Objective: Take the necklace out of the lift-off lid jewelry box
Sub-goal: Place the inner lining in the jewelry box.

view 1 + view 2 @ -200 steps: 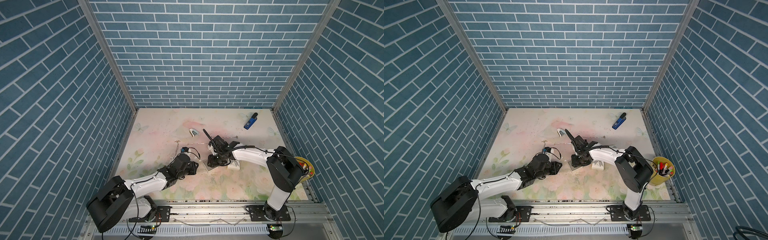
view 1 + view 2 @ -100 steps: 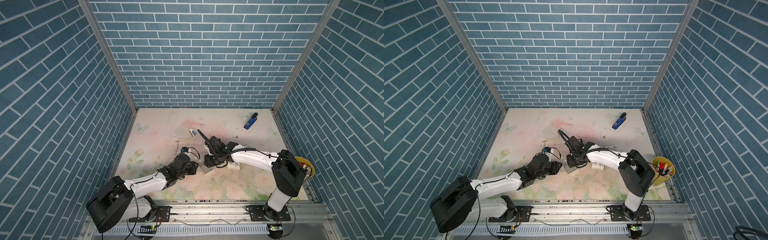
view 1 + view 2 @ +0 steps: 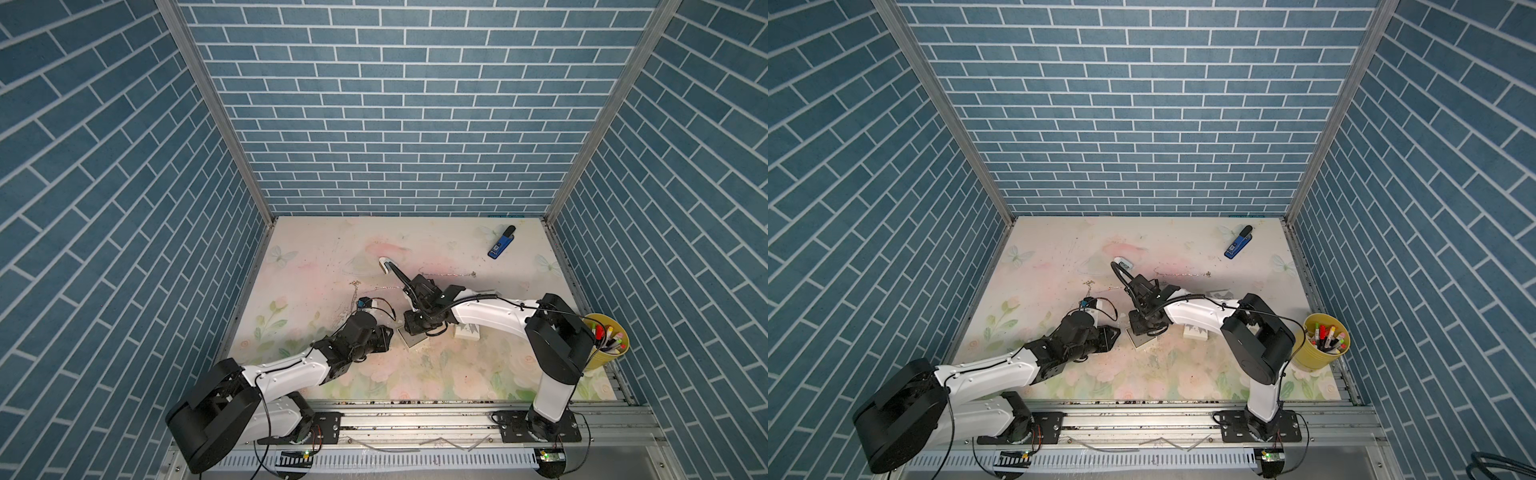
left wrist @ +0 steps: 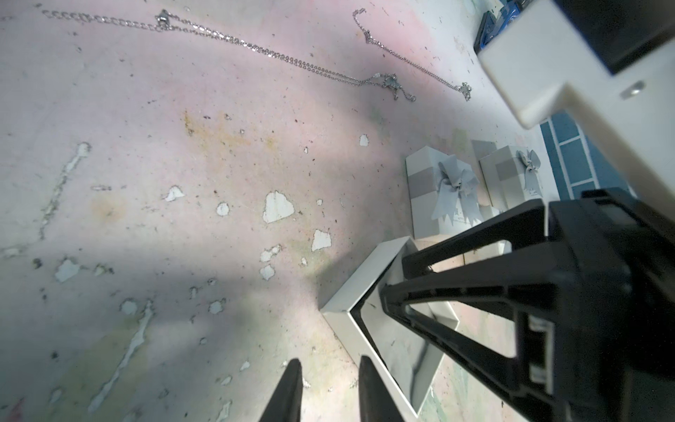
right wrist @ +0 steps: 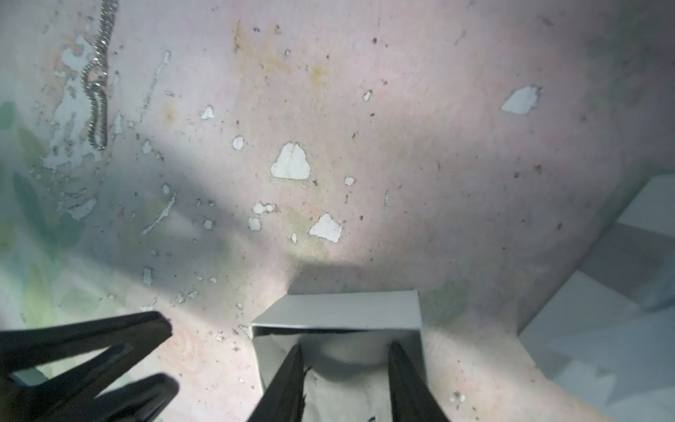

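The white jewelry box [image 3: 415, 341] [image 3: 1144, 340] stands lidless on the floral mat between the arms. My right gripper [image 5: 346, 345] [image 3: 417, 332] points down into it, open, both fingers inside the box wall [image 5: 339, 310] over a pale lining. No necklace shows between them. My left gripper [image 4: 330, 360] [image 3: 386, 334] lies low on the mat just outside the box rim [image 4: 350, 288], open a little, with only mat in the gap. Two silver necklaces [image 4: 277, 54] [image 4: 412, 65] lie stretched on the mat beyond the box; in the top view, a necklace [image 3: 449, 275].
Two white bow-topped boxes [image 4: 438, 197] [image 4: 515, 175] stand just right of the open box. A blue stapler [image 3: 500, 243] lies at the back right. A yellow cup of pens [image 3: 604, 345] stands at the right edge, beside the right arm.
My right gripper has swung left with the box, which has slid slightly toward the left arm. The left arm has stayed put, its jaws barely wider.
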Robot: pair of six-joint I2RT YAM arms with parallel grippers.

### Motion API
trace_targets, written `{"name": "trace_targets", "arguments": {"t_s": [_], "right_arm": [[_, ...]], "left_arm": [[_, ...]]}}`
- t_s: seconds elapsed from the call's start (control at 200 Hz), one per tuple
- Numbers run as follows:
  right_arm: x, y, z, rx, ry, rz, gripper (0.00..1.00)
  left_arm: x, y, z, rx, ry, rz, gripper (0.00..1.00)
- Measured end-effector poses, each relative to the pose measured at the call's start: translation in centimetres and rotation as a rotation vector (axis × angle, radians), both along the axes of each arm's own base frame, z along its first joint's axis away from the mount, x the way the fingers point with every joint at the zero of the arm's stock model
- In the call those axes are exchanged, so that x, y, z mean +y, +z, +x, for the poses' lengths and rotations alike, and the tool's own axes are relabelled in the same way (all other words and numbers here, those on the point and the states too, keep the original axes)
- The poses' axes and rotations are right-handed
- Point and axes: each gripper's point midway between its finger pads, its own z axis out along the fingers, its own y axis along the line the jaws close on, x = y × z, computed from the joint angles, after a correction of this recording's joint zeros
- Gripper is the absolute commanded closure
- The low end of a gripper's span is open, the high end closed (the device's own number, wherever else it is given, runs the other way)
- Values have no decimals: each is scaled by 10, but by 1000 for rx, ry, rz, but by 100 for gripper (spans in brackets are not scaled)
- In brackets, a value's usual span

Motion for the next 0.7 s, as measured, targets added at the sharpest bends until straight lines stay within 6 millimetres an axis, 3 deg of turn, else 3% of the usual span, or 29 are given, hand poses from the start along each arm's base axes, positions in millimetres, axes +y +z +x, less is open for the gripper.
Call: {"name": "trace_targets", "arguments": {"t_s": [0.4,0.7], "right_arm": [[7,-10,2,-8,10,-25,54],[9,5,7,-43,4,-32,46]], "left_arm": [[3,-2,0,4,7,2,71],[8,-4,1,8,10,19,68]]}}
